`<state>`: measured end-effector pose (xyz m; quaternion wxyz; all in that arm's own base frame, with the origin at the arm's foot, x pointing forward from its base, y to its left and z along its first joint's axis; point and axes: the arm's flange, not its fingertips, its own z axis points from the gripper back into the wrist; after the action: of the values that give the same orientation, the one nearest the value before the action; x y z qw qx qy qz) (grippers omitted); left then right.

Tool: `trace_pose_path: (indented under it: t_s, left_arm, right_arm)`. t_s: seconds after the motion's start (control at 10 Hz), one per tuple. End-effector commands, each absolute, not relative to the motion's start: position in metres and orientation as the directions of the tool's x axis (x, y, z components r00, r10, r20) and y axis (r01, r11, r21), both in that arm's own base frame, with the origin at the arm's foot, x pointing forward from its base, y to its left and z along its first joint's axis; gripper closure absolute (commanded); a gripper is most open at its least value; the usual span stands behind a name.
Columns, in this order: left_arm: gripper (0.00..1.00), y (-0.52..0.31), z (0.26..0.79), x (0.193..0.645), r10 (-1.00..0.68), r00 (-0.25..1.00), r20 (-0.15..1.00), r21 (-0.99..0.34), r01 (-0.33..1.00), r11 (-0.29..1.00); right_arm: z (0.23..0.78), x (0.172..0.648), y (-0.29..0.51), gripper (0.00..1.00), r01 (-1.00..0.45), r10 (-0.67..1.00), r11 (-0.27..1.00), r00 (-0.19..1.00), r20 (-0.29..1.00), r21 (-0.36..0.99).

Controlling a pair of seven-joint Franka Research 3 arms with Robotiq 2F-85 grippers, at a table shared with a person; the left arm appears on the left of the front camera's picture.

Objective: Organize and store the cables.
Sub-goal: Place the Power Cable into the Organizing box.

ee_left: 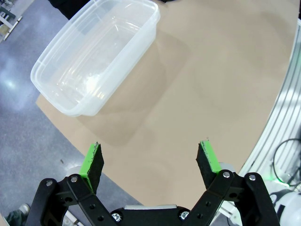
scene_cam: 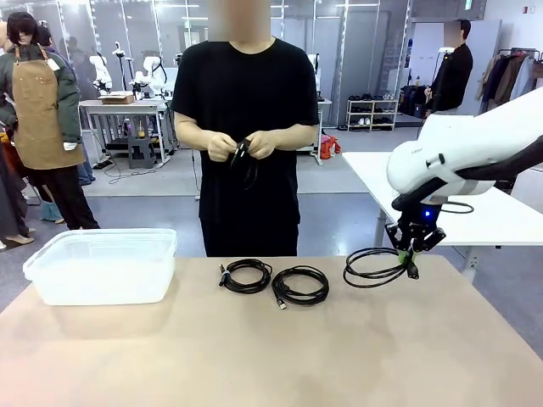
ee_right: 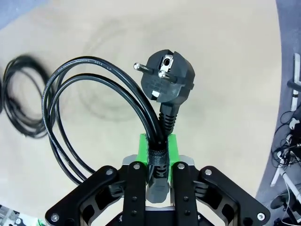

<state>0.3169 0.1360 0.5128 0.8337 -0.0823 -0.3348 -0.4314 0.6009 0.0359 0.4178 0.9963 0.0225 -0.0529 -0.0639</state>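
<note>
Black rubbery power-cord coil [scene_cam: 373, 268] w/ round two-pin plug [ee_right: 170, 77]: light, floppy, loops sag, so best held at the bunched neck by the plug. Right fingers [ee_right: 172, 147] clamp it there, far right of the clear plastic tub [scene_cam: 102, 284]. Two more black coils [scene_cam: 247, 275] lie on the tan bench [scene_cam: 254, 356] btwn. Left fingers [ee_left: 91, 160] spread wide, empty, near tub.

Tan table [scene_cam: 254, 356]: clear tub [scene_cam: 102, 267] left; cable coil [scene_cam: 247, 275], 2nd coil [scene_cam: 299, 285] adjacent, mid.
</note>
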Motion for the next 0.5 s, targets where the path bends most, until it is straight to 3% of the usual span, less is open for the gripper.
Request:
trace_pose_path:
  t_s: [0.0, 0.4]
  left_arm:
    - [0.00, 0.137, 0.513, 0.317, -0.669, 0.395, 0.630, 0.156, 0.779, 0.607]
    - [0.00, 0.137, 0.513, 0.317, -0.669, 0.395, 0.630, 0.156, 0.779, 0.607]
  right_arm:
    - [0.427, 0.571, 0.038, 1.00, 0.059, -0.063, 0.997, 0.992, 0.106, 0.043]
    - [0.447, 0.498, 0.099, 1.00, -0.059, 0.040, 0.990, 0.987, 0.156, 0.124]
